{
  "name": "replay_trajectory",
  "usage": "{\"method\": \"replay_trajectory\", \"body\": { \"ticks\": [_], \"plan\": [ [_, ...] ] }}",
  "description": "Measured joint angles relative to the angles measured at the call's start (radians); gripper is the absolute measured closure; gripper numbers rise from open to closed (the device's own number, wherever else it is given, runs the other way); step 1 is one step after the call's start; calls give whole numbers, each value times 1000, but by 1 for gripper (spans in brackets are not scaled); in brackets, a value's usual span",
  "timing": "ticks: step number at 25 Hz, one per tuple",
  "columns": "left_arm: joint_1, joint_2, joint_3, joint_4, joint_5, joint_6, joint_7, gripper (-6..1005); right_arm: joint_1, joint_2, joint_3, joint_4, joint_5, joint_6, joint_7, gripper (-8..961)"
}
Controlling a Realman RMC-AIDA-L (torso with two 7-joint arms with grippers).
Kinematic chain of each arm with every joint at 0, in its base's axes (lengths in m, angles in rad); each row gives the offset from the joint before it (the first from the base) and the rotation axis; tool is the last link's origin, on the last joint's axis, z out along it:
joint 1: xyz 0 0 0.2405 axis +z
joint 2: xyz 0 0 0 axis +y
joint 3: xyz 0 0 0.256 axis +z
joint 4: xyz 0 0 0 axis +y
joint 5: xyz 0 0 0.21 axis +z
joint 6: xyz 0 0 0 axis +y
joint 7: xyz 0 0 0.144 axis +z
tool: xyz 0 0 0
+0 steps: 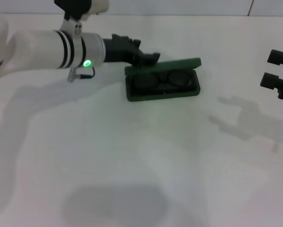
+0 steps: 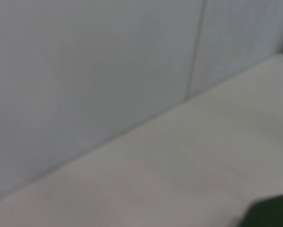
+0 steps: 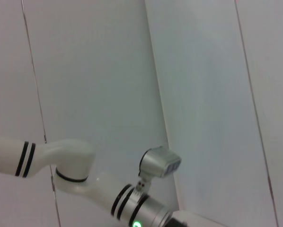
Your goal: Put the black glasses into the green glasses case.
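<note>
The green glasses case (image 1: 163, 94) lies open at the back middle of the white table, its lid (image 1: 166, 65) standing up at the far side. The black glasses (image 1: 160, 81) lie folded inside it, both lenses showing. My left gripper (image 1: 148, 56) is at the left back corner of the case, right by the lid's end. A green corner of the case shows in the left wrist view (image 2: 274, 213). My right gripper (image 1: 273, 69) is parked at the table's right edge, open and empty.
The white table (image 1: 141, 161) spreads out in front of the case. A pale wall stands behind it. The right wrist view shows only the wall and my left arm (image 3: 75, 163).
</note>
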State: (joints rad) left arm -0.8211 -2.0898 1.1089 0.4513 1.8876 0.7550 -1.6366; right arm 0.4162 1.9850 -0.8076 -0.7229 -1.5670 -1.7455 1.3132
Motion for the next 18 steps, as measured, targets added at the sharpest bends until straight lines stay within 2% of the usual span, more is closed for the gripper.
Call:
{"method": "replay_trajectory", "body": {
  "ticks": [7,10,11,14,18],
  "plan": [
    [40,-9,29,-1,-11,-5,51,323,8,4,1,12,-4,12,0,298],
    [57,-10,29,-1,-62,8,90,326,9,9,1,13,-5,15,0,297],
    [72,-9,29,7,-116,30,122,326,9,10,0,13,-5,15,0,297],
    [128,-5,29,47,-268,126,227,325,10,13,-5,13,-5,15,-1,296],
    [244,8,23,102,-489,443,452,325,16,16,-10,13,-7,7,-17,296]
  ]
}}
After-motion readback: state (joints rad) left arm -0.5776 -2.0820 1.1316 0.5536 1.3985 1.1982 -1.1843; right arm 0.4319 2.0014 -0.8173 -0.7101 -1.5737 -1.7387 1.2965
